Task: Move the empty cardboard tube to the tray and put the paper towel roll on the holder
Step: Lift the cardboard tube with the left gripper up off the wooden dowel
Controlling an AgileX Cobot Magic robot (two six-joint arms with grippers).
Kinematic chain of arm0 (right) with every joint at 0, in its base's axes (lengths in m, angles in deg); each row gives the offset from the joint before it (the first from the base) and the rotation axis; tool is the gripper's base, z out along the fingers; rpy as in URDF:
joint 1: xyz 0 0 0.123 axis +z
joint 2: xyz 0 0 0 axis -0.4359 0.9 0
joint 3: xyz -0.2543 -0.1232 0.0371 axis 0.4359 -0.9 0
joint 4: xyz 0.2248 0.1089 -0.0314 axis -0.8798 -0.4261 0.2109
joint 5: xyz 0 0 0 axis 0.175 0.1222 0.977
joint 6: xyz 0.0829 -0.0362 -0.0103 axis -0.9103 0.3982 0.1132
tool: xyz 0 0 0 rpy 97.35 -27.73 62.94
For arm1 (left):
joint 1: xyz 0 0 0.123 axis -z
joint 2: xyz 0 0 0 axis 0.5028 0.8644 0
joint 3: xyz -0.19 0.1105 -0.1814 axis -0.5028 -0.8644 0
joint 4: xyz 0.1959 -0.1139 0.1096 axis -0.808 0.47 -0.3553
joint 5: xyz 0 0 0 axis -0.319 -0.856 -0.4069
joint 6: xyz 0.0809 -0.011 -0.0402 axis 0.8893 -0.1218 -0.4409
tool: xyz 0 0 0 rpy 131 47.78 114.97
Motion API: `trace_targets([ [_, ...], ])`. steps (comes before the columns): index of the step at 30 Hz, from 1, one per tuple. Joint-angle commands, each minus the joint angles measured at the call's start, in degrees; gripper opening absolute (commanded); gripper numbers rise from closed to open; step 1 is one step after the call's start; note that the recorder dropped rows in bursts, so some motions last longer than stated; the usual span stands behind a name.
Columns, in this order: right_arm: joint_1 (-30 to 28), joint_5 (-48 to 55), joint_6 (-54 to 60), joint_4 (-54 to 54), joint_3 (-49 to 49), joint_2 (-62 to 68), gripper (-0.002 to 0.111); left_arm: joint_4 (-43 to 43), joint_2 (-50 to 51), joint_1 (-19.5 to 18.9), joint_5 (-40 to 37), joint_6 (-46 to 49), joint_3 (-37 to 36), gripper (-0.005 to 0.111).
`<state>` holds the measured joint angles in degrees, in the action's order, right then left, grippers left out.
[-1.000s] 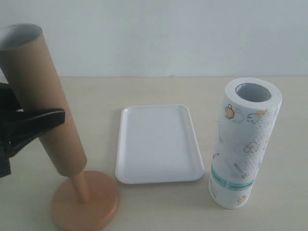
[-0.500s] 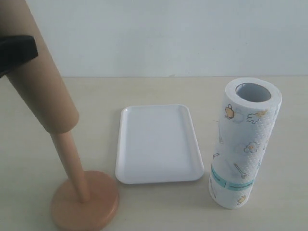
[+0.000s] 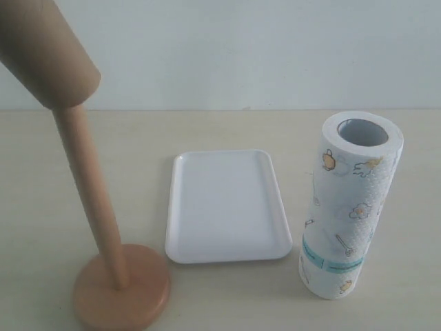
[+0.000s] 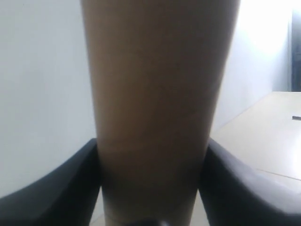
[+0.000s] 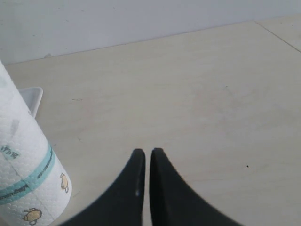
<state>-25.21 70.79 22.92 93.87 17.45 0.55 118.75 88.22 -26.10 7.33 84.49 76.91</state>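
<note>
The brown cardboard tube (image 3: 48, 58) is lifted high at the upper left of the exterior view, its lower end still around the top of the holder's pole (image 3: 86, 186). In the left wrist view the tube (image 4: 155, 108) fills the frame between the two black fingers (image 4: 66, 188), and my left gripper (image 4: 153, 188) is shut on it. The holder's round base (image 3: 122, 289) stands at the front left. The white tray (image 3: 226, 205) lies in the middle. The paper towel roll (image 3: 351, 203) stands upright at the right. My right gripper (image 5: 147, 153) hovers shut beside the roll (image 5: 23, 174), holding nothing.
The pale wooden table (image 3: 227, 127) runs back to a plain white wall. In the right wrist view a corner of the tray (image 5: 32, 96) shows behind the roll.
The left gripper has raised the tube up along the pole and left the exterior view; much more of the pole is now bare. The right arm, tray and roll are still.
</note>
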Motion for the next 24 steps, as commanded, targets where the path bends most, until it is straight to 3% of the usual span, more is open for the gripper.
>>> trace_targets([
  [1, 0.07, -0.30, 0.23, 0.32, 0.02, -0.25, 0.004, -4.23, -0.50, 0.13, -2.06, -6.80, 4.52, 0.004],
  [10, 0.07, -0.30, 0.23, 0.32, 0.02, -0.25, 0.004, -7.49, 3.25, 0.13, -2.99, -19.10, 10.43, 0.004],
  [15, 0.07, -0.30, 0.23, 0.32, 0.02, -0.25, 0.004, -19.20, 14.37, 0.13, -9.85, -36.42, 22.83, 0.004],
  [24, 0.07, -0.29, 0.35, 0.32, 0.02, -0.25, 0.004, -23.48, 37.50, 0.13, -25.42, -47.65, 47.29, 0.004],
])
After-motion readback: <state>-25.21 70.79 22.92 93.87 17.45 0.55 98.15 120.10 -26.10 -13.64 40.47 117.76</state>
